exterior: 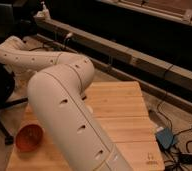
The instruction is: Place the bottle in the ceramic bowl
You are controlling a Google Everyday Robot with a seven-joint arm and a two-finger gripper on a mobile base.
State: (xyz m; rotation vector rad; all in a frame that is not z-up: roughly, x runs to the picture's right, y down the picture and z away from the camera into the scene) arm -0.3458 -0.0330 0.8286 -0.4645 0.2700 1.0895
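Your ceramic bowl [29, 137] sits at the counter's [124, 110] near-left corner, only orange glaze showing inside. The pincer is hidden behind the arm [64, 115] — you cannot tell its state.

Counter [124, 112]: pale wood, matt, planked. Arm [64, 112]: smooth off-white plastic shell (slight sheen), hiding the hand. Ceramic bowl [29, 137]: glossy orange-red.
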